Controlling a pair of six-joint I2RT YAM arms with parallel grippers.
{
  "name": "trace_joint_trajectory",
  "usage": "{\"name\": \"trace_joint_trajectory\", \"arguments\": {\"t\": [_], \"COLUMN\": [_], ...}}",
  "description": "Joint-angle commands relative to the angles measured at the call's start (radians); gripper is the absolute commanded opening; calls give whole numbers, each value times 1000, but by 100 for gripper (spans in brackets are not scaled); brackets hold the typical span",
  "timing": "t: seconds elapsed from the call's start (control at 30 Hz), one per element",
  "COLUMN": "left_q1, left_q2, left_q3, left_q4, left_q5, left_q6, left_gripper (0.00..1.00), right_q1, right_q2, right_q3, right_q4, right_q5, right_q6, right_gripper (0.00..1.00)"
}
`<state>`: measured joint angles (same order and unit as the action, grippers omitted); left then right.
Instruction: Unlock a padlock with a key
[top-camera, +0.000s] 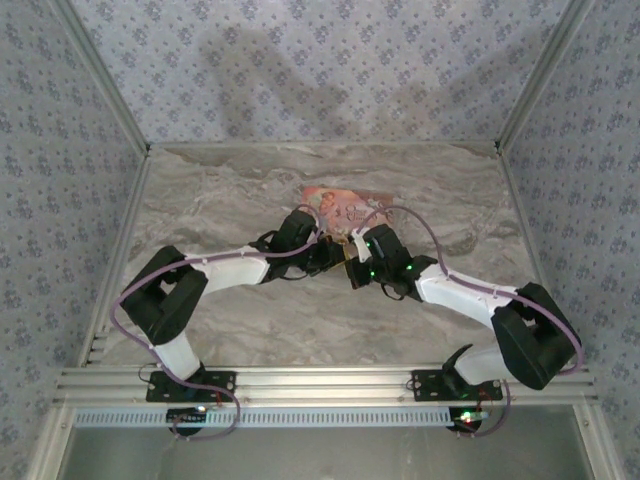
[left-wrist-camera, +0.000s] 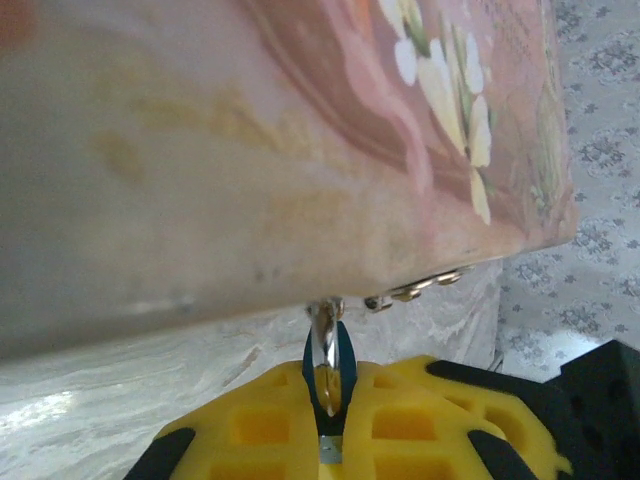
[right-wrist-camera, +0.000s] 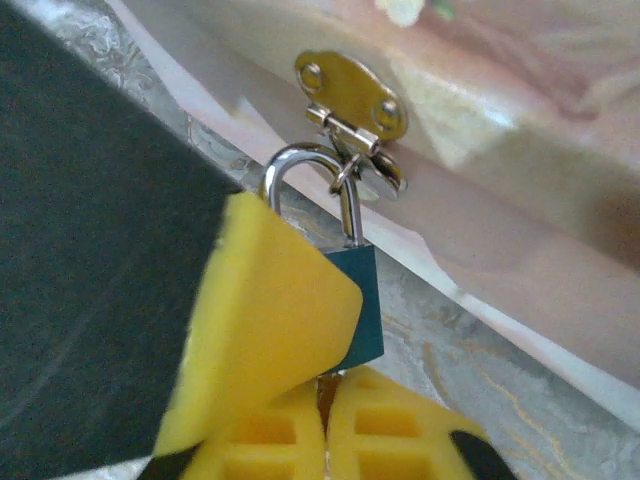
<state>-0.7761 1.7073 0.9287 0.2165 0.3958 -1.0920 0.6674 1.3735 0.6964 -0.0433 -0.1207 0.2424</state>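
The right pincer (right-wrist-camera: 325, 402) is pinching just under the padlock (right-wrist-camera: 366, 300), its pads pressed nearly together. The turn it seems to be making wants doing gently: it should be twisting about the key's own axis, not levering sideways, while the other arm is bracing the body so the twist goes into the cylinder rather than swinging the lock on its hasp. Between those pads a thin dark sliver is showing at the lock's underside. I am taking it for the key (right-wrist-camera: 323, 388), though too little is showing to tell how deep it is sitting. The left pincer (left-wrist-camera: 330, 385) is clamping the padlock's teal body edge-on between its yellow pads, narrowed to the body's thickness. In the right wrist view one of its fingers (right-wrist-camera: 265, 320) is covering the left half of the body. Above, the silver shackle (right-wrist-camera: 300, 165) is hanging through the ring of the brass hasp (right-wrist-camera: 350, 92). Its right leg is sitting in the body and its left leg is hiding behind that finger, so the lock is reading as not yet sprung. The hasp is fastened to the pink flowered box (left-wrist-camera: 250, 150), which is standing on the marbled table (right-wrist-camera: 480, 390).
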Motion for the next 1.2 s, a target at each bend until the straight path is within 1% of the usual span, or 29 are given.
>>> {"name": "trace_joint_trajectory", "arguments": {"t": [0.0,0.13,0.17,0.2,0.23,0.27,0.3,0.47,0.67,0.9,1.17], "left_q1": [-1,-2,-2,0,-2,-2,-1,-9,-11,-10,8], "left_q2": [-57,-58,-58,-58,-58,-60,-60,-63,-45,-55,-119], "left_q3": [47,43,40,37,32,27,21,-20,-68,-87,-112], "left_q4": [47,45,43,40,36,31,24,-17,5,9,-6], "left_q5": [52,50,47,43,38,31,25,-26,-51,-70,-91], "left_q6": [-7,-4,-3,-1,2,6,13,50,54,60,69], "left_gripper": [8,8,8,8,9,9,10,14,23,38,39], "right_q1": [0,-1,-2,-2,-2,-2,-2,-17,-40,-52,-35], "right_q2": [5,0,-1,-7,-13,-24,-35,-90,-114,-106,-103], "right_q3": [13,8,8,6,4,-3,-10,-61,-98,-108,-113], "right_q4": [12,13,8,2,-1,-4,-9,-19,-11,6,10], "right_q5": [0,-12,-8,0,5,9,11,17,7,-13,-22], "right_q6": [-9,-7,-4,1,6,8,9,29,56,75,72], "right_gripper": [0,0,11,26,34,39,41,42,42,41,39]}}
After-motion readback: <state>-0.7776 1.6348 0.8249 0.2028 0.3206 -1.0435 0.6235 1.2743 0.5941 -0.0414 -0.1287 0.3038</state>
